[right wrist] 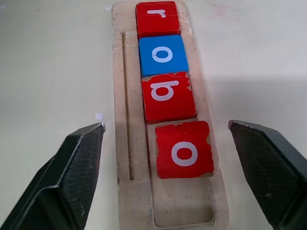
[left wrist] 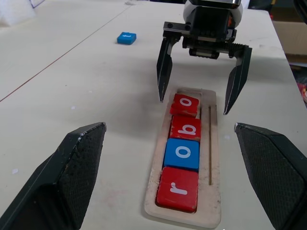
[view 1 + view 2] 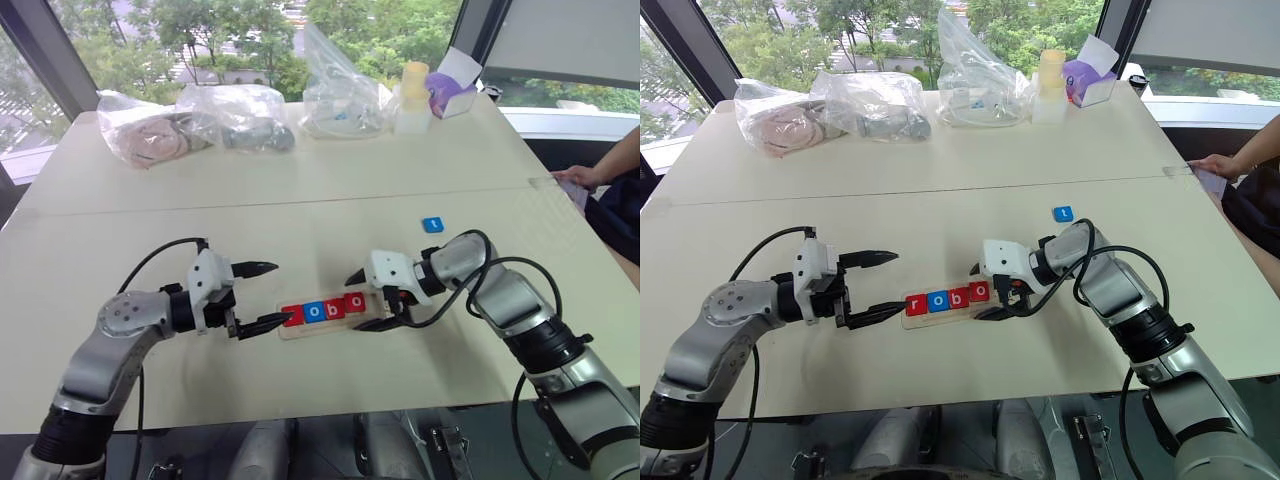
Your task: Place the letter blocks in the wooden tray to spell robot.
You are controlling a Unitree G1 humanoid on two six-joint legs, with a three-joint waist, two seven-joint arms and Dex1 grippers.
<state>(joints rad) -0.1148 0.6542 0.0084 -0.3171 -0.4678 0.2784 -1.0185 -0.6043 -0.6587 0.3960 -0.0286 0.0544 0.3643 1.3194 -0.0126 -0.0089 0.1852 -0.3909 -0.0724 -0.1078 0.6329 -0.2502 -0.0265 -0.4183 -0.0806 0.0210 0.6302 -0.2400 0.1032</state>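
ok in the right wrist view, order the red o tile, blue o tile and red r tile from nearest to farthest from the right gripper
1. The red o tile, between the open fingers of the right gripper, slightly crooked in the wooden tray.
2. The blue o tile, two places further along the tray.
3. The red r tile, at the tray's far end.

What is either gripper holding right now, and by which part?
Nothing. The right gripper stands open over the second o block in the tray; the left gripper is open too.

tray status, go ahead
Both grippers open, left gripper and right gripper at the tray's ends. Wooden tray holds r, o, b, o. Blue t block loose beyond.
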